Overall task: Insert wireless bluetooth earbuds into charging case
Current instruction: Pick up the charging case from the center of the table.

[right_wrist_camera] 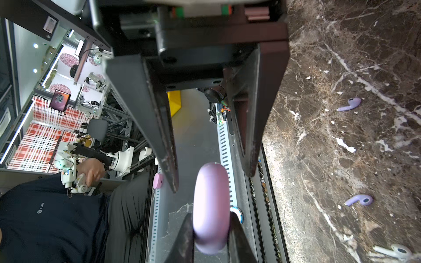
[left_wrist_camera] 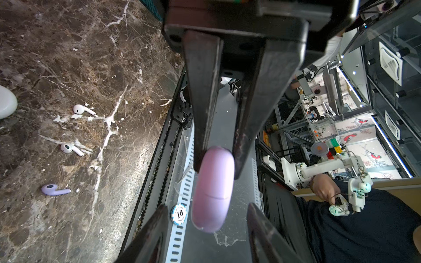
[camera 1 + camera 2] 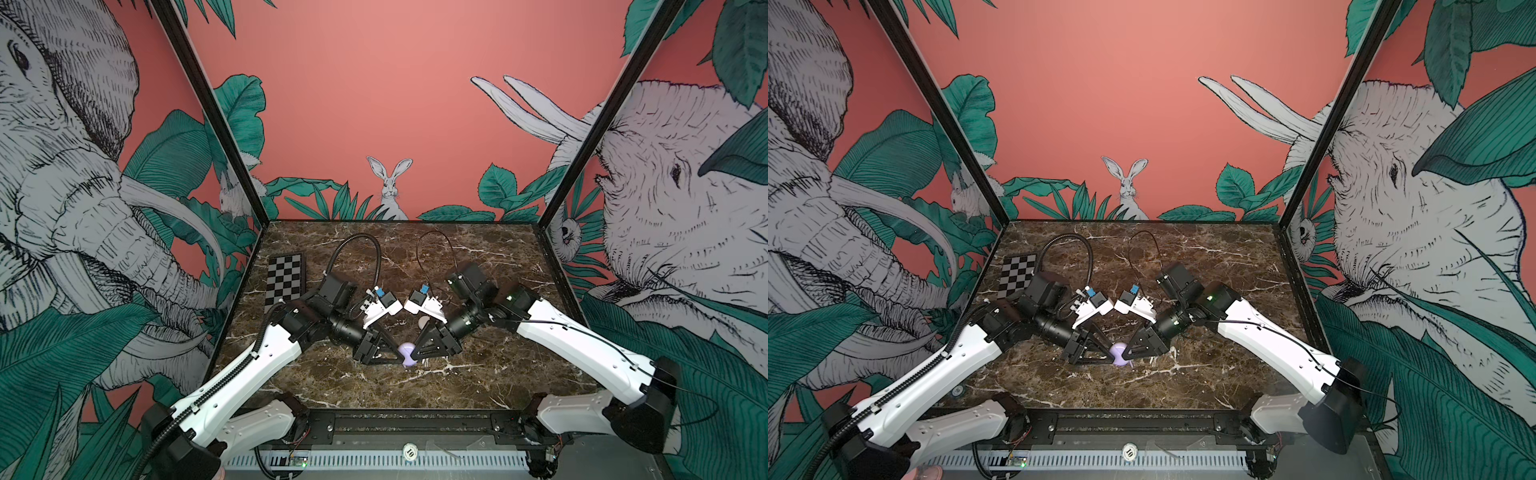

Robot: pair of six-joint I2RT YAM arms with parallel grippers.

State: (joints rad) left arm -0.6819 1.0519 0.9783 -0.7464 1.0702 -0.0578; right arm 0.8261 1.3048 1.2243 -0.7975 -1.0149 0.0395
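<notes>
A lilac charging case (image 3: 406,353) (image 3: 1119,353), lid closed, is held on edge between both arms. My right gripper (image 1: 210,216) is shut on one end of the case (image 1: 211,205). My left gripper (image 2: 207,206) is open, and its fingers straddle the other end of the case (image 2: 213,193) with a gap on each side. Loose earbuds lie on the marble. The left wrist view has two white earbuds (image 2: 82,109) (image 2: 69,148) and a lilac earbud (image 2: 53,189). The right wrist view has two lilac earbuds (image 1: 349,104) (image 1: 360,200) and a white earbud (image 1: 396,251).
A white case (image 2: 5,102) (image 3: 424,322) lies on the marble table (image 3: 498,374) behind the grippers. A checkerboard card (image 3: 286,282) sits at the back left. A poker chip (image 3: 409,451) rests on the front rail. Printed walls enclose three sides.
</notes>
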